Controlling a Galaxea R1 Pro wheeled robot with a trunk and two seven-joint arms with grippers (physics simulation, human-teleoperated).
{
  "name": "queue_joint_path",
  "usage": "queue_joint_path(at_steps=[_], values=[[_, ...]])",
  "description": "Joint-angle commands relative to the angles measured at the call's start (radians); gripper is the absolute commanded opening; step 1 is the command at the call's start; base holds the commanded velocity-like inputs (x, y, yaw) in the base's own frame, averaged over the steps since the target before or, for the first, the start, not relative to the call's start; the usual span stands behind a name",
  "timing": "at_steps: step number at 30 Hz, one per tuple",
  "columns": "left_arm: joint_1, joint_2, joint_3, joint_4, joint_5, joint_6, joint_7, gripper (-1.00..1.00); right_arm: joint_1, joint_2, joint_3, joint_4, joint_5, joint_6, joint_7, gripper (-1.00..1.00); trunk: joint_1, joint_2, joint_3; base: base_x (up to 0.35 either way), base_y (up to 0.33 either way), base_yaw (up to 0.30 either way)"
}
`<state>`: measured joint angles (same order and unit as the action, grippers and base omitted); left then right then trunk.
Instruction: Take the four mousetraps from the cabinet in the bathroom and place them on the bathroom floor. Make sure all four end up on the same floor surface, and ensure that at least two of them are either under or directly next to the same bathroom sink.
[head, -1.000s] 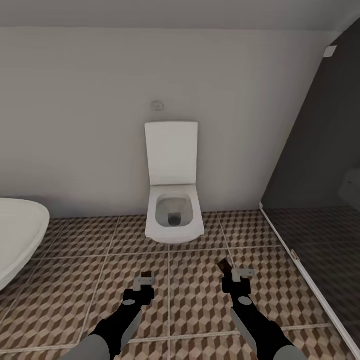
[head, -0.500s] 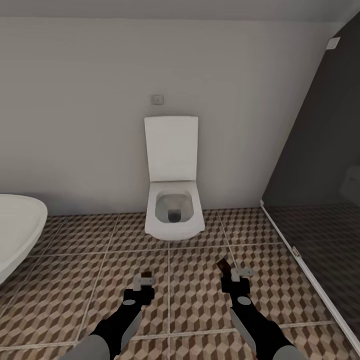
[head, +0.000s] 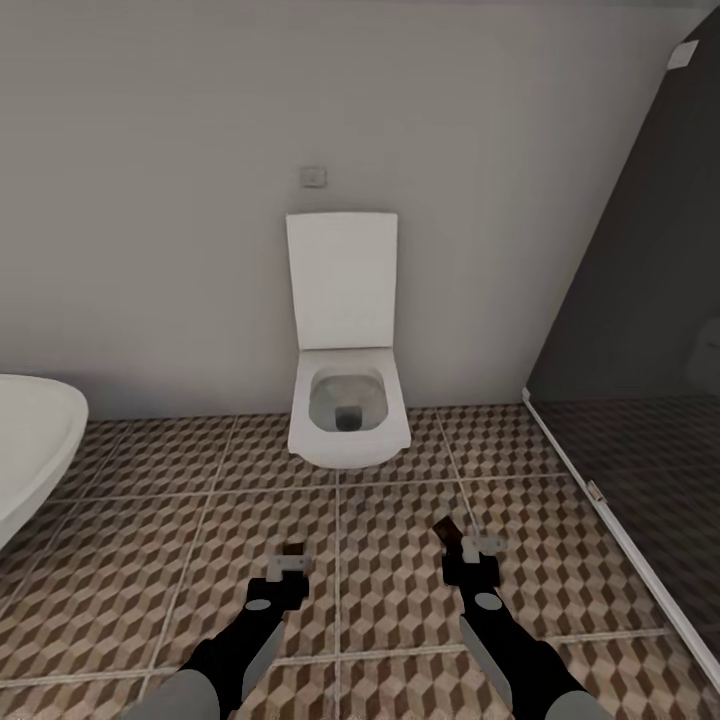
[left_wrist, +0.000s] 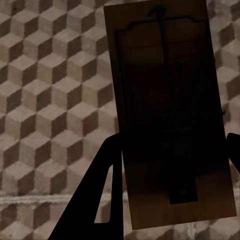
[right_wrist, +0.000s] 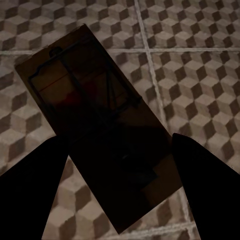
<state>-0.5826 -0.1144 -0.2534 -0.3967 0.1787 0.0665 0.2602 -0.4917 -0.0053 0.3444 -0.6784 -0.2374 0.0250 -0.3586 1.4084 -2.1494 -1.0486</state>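
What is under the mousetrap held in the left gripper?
Beneath the mousetrap clamped in the left gripper is cube-patterned bathroom floor, with a pale grout line crossing it. The tile directly behind the board is covered, so nothing can be told about that patch.

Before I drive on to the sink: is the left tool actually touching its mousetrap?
Touching. In the left wrist view the mousetrap sits between the left tool's dark fingers, held above the bathroom floor.

Sink (head: 30, 450): left of the toilet (head: 345, 400), mostly cut off by the frame edge. Mousetrap (left_wrist: 167, 115) and second mousetrap (right_wrist: 100, 140): in shadow, wire detail and red marks indistinct.
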Motion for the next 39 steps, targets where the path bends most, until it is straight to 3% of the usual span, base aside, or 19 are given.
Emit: queue_joint_path(at_steps=[1,39], values=[[0.000,0.001,-0.009,-0.002,0.007,0.006,0.010,-1.00,-0.001,-0.001,0.005,-0.001,-0.005,0.003,-0.008,-1.00,0.004,-0.008,-0.006,0.000,0.000,0.000],[0.000,-0.001,-0.009,-0.007,0.007,0.006,0.010,-1.00,-0.001,-0.001,0.004,-0.003,-0.005,0.003,-0.008,-1.00,0.149,-0.274,-0.185,0.000,0.000,0.000]])
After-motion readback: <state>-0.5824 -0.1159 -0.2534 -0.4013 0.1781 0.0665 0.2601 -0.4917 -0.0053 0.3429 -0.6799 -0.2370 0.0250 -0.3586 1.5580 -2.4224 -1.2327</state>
